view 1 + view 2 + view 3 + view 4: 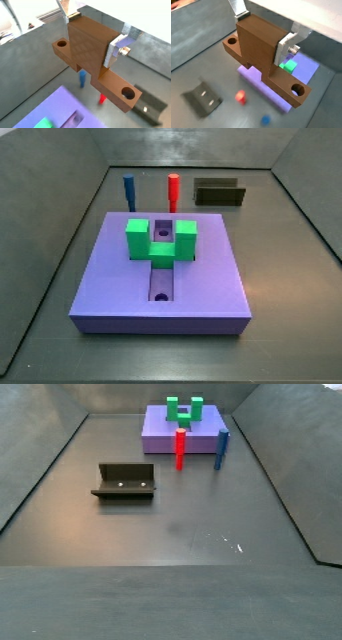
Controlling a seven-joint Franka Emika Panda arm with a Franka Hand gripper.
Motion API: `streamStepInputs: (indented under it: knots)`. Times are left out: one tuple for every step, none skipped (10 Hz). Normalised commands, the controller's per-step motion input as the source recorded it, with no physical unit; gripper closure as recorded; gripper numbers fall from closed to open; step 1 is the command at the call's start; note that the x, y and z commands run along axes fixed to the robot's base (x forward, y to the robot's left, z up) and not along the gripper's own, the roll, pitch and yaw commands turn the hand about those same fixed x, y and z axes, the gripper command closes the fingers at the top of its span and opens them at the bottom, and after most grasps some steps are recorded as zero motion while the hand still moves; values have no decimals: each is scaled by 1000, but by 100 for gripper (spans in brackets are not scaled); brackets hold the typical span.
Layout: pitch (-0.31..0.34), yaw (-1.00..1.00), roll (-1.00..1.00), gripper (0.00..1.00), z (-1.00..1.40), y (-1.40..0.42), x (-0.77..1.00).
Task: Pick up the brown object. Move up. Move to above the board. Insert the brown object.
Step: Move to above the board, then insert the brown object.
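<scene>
Fingers [288,48] pinch the brown object [261,50] across its upright block, gripper [90,37] high over the desk and absent from both side views. Grip on the block leaves the holed bar free underneath, presumably for insertion. Board [160,268] lies below; green block [162,239] sits mid-board, groove running toward 6 o'clock. Red peg [174,190], blue peg [130,191] and fixture [219,193] stand beyond at 12 o'clock.

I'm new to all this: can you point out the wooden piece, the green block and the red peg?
brown object [261,47], wrist view, broad front face, held in the gripper [264,27].
green block [162,240], side view, front face.
red peg [174,190], side view, mid-shaft.
</scene>
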Motion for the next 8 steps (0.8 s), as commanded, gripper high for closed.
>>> streamStepInputs:
  knots:
    - [130, 9, 9, 100, 173, -1400, 197]
    - [147, 10, 7, 100, 184, -1400, 240]
    - [159, 4, 24, 100, 93, -611, 154]
    - [138, 6, 23, 100, 57, -287, 117]
    - [0, 0, 0, 100, -26, 0, 0]
    - [-154, -706, -214, 100, -140, 0, 0]
    - [-251, -903, -216, 100, -194, -43, -26]
    - [-261, -903, -216, 100, -200, -46, -34]
